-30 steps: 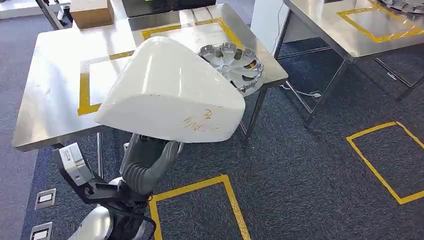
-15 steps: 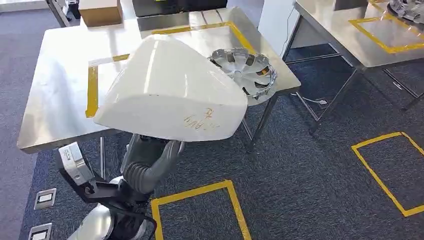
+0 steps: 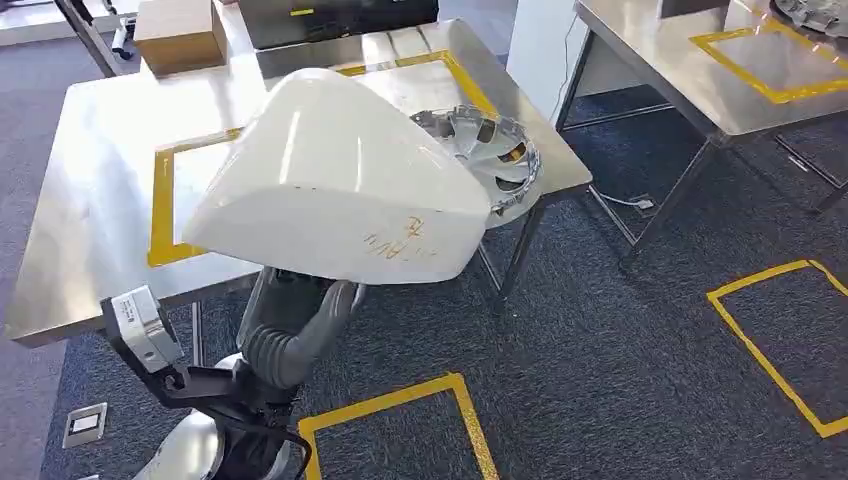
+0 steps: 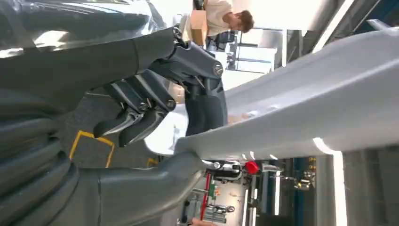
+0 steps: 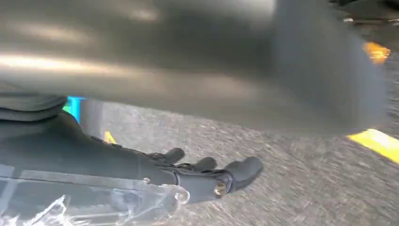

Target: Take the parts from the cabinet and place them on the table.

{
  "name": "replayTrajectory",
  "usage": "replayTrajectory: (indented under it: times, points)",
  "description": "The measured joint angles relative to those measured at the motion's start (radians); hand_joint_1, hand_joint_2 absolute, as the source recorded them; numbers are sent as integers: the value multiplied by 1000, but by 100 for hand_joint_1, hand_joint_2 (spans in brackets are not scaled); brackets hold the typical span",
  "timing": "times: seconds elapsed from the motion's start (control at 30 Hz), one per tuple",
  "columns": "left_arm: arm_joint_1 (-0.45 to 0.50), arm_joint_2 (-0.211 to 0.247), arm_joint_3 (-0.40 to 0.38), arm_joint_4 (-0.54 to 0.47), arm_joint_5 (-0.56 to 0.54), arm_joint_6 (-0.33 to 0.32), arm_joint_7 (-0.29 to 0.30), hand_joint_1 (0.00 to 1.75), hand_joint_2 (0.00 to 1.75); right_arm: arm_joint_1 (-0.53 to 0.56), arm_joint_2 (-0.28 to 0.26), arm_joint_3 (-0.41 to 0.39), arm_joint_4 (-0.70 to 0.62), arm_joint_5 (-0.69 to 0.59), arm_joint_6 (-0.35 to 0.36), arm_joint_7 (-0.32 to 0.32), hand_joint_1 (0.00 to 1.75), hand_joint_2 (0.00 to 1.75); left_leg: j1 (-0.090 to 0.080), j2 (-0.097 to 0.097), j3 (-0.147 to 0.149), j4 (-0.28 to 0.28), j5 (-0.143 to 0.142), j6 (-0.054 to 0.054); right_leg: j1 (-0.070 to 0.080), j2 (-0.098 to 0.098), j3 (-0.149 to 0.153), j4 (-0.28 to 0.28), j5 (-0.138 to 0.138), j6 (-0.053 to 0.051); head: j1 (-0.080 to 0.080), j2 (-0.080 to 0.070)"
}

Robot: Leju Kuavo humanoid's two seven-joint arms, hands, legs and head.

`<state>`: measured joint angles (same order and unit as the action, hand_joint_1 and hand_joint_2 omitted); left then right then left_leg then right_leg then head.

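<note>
Gripping from below, left hand (image 3: 300,310) with fingers (image 4: 141,125) curled against big white part (image 3: 340,180), smooth, scribbled near edge, right hand (image 5: 197,176) spread loose, touching nothing

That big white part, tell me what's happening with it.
The robot is carrying the large white part in front of its body, above the near edge of the steel table with its yellow tape outline. Its left hand grips the part's edge from below. A silver wheel cover already lies at the table's right corner. The right hand hangs below the part with its fingers extended.
</note>
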<state>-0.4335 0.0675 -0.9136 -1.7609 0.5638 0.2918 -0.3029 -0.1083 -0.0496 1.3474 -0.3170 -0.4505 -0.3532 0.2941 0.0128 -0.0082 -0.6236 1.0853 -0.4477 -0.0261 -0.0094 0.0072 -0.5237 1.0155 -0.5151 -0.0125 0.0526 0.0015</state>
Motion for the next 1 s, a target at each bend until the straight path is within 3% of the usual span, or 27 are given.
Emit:
replayTrajectory:
  times: [0.03, 0.07, 0.1, 0.2, 0.23, 0.33, 0.37, 0.4, 0.43, 0.5, 0.53, 0.57, 0.63, 0.67, 0.7, 0.73, 0.83, 0.87, 0.9, 0.93, 1.0]
  points:
    - [0, 0, 0, 2, 1, 0, 0, 175, 175, -2, 0, 0, 0, 0, 0, 0, 0, 0, -8, -1, 2, 5, -8, 3, 6, 2, 2, 1, -5, 7, -3, 0]
    - [-3, 0, 0, 2, 1, 0, 1, 175, 175, -4, 0, 0, 0, 0, 0, 0, 0, 0, -8, -1, 18, -26, -29, 12, 5, 1, -4, 4, -7, 14, -10, 0]
    - [-5, -2, 0, 2, 1, 0, 0, 175, 175, -4, 0, 0, 0, 0, 0, 0, 0, 0, -9, -1, 22, -41, -48, 24, 4, -1, -11, 5, -9, 18, -6, 0]
    - [-4, -2, 0, 0, 1, 0, 0, 175, 175, -6, 0, 0, 0, 0, 0, 0, 0, 0, -1, -5, 30, -50, -52, 42, 4, -5, -7, 8, -24, 35, -2, 0]
    - [-7, -3, 0, 0, 1, 0, 0, 175, 175, -7, 0, 0, 0, 0, 0, 0, 0, 0, 0, -4, 36, -50, -57, 49, 4, -5, -24, 47, -38, 39, 0, 0]
    - [-6, -4, 0, 0, 1, -1, 0, 175, 175, -4, 0, 0, 0, 0, 0, 0, 0, 0, -2, -1, 48, -50, -71, 59, 0, -6, -172, 286, -111, 45, 6, 0]
    - [-5, -4, 0, 0, 1, -1, 0, 175, 175, -2, 0, 0, 0, 0, 0, 0, 0, 0, -3, -2, 55, -50, -77, 59, 0, -6, -207, 323, -101, 45, 8, 0]
    - [-4, -4, 0, 0, 2, -1, 0, 175, 175, -1, 0, 0, 1, 0, 0, 0, 0, 0, -3, -4, 65, -50, -84, 59, 1, -5, -214, 307, -63, 43, 8, 0]
    - [-4, -4, 0, 0, 2, -1, 0, 175, 175, -2, -1, -1, 1, 0, 0, 0, 0, 0, -3, -6, 76, -50, -92, 57, 1, -5, -202, 252, -10, 39, 10, 0]
    - [-5, -4, 0, 0, 2, -1, 0, 175, 175, -1, -3, -1, 1, 0, 0, 0, 0, 0, -3, -6, 103, -50, -111, 51, 6, -5, -149, 83, 108, 25, 12, 0]
    - [-5, -3, 0, 0, 2, -1, -1, 175, 175, 0, -5, -1, 2, 0, 0, 0, 0, 0, -4, -5, 104, -55, -117, 46, 13, -3, -137, 74, 91, 21, 9, 0]
    - [-3, -3, 0, 0, 2, -1, -2, 175, 175, 0, -6, -1, 2, 0, 0, 0, 0, 0, -3, -7, 106, -54, -120, 37, 17, -4, -127, 53, 92, 16, 7, 0]
    - [-4, -3, 0, 0, 2, -1, -4, 175, 175, -2, -6, -2, 2, 0, 0, 0, 0, 0, -2, -5, 105, -61, -123, 27, 19, -4, -118, 33, 63, 9, 13, 0]
    - [-5, -3, 0, -2, 2, -1, -5, 175, 175, -2, -6, -2, 2, 0, 0, 0, 0, 0, -4, -3, 110, -66, -125, 21, 17, -3, -114, 26, 60, 5, 11, 0]
    - [-5, -4, 1, -3, 2, -1, -5, 175, 175, -1, -6, -2, 2, 0, 0, -1, 0, 0, -4, -2, 118, -67, -136, 15, 5, -3, -99, 8, 60, 1, 13, 0]
    - [-8, -3, 1, -3, 1, -1, -7, 175, 175, -1, -7, -2, 2, 0, -1, -1, 0, 0, -5, -1, 110, -40, -149, 13, 6, -3, -86, -1, 57, -5, 5, 0]
    - [-3, -2, 2, -1, 1, 0, -8, 175, 175, -1, -5, -2, 2, 0, 0, -1, 0, 0, -3, -1, -14, 178, -225, 5, 5, -5, -65, -3, 43, -12, 2, 0]
    - [-2, -1, 2, -1, 1, 0, -8, 175, 175, 0, -5, -2, 2, 0, 0, -1, 0, 0, -3, -1, -50, 226, -227, 3, 5, -5, -57, -3, 36, -11, 2, 0]
    - [-1, 0, 2, -1, 1, 0, -8, 175, 175, 0, -5, -2, 2, 0, 0, 0, 0, 0, -3, -1, -65, 227, -199, 0, 4, -4, -46, -3, 29, -10, 1, 0]
    - [-1, 0, 2, -1, 1, 0, -8, 175, 175, 1, -5, -2, 2, 0, 1, -1, 0, 0, -1, -1, -59, 184, -146, -1, 3, -3, -34, -3, 20, -8, 1, 0]
    - [-2, 0, 2, -1, 0, 0, -8, 175, 175, 0, -5, -2, 2, 0, 2, -1, 0, 0, 1, 0, -6, 19, -18, -2, 0, -1, -4, 0, 0, -1, 1, 0]
